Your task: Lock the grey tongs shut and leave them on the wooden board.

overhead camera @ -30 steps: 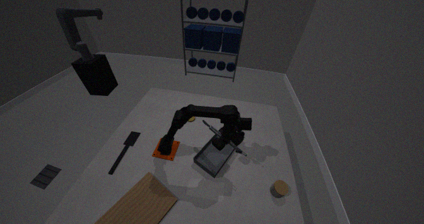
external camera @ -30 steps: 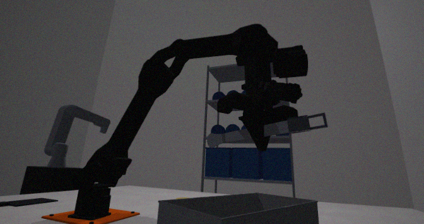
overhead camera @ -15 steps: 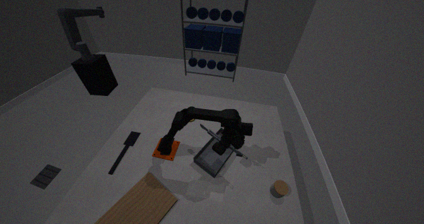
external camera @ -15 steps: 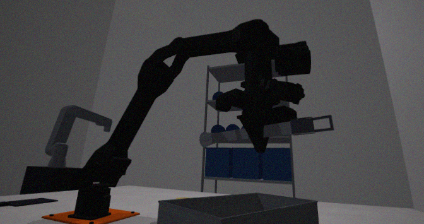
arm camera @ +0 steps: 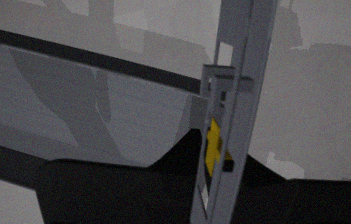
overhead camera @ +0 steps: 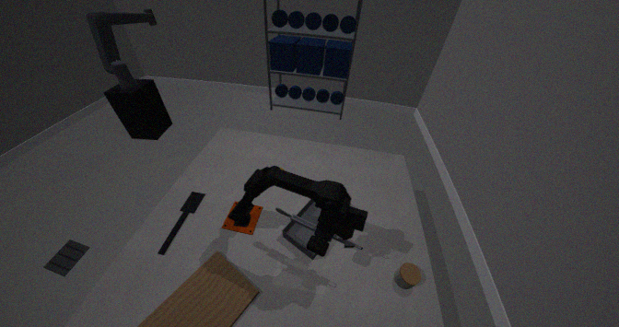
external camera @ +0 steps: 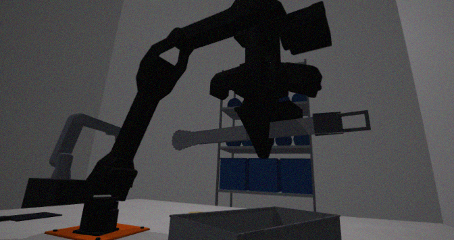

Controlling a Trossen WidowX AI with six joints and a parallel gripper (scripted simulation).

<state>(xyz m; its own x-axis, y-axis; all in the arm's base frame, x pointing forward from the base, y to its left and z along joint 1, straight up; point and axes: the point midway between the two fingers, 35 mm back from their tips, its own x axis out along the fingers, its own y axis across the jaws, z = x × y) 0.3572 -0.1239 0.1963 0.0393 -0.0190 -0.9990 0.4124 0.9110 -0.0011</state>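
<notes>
The grey tongs are squeezed together and held roughly level in the air. Their tips point left and their hinge loop points right in the exterior view. My gripper is shut on them about midway along, well above the roasting tin. A yellow piece shows inside the hinge in the wrist view. The wooden board lies flat at the front left, apart from the tin.
My arm stands on an orange base plate. A black spatula lies left of it. A round cork block stands at the front right. A shelf rack and a second arm on a dark pedestal stand at the back.
</notes>
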